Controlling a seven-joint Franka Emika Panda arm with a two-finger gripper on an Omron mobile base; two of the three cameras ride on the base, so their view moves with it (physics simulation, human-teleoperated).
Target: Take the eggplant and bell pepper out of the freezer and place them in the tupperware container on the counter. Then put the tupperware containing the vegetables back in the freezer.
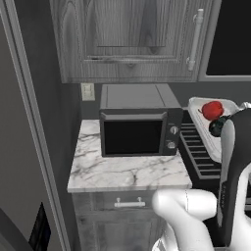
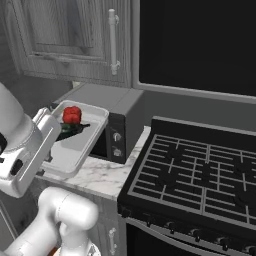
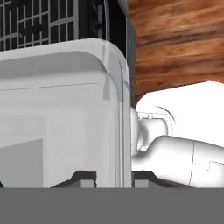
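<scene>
You're facing a white marble counter [image 1: 128, 172] on grey wood-grain cabinets, a black-fronted microwave [image 1: 138, 126] on it, black stove grates [image 2: 200, 172] to its right and a wood floor [image 3: 175, 39] below. The gripper [image 3: 113, 177] has its fingers narrowed onto the wall of the tupperware container [image 2: 80, 142] — lifted, tilted, off the counter. Inside it lie the bell pepper [image 2: 72, 115] and, just beside it, the eggplant [image 2: 68, 129].

eggplant [image 1: 216, 126]: half behind arm | tupperware container [image 3: 61, 113]: cut off left
</scene>
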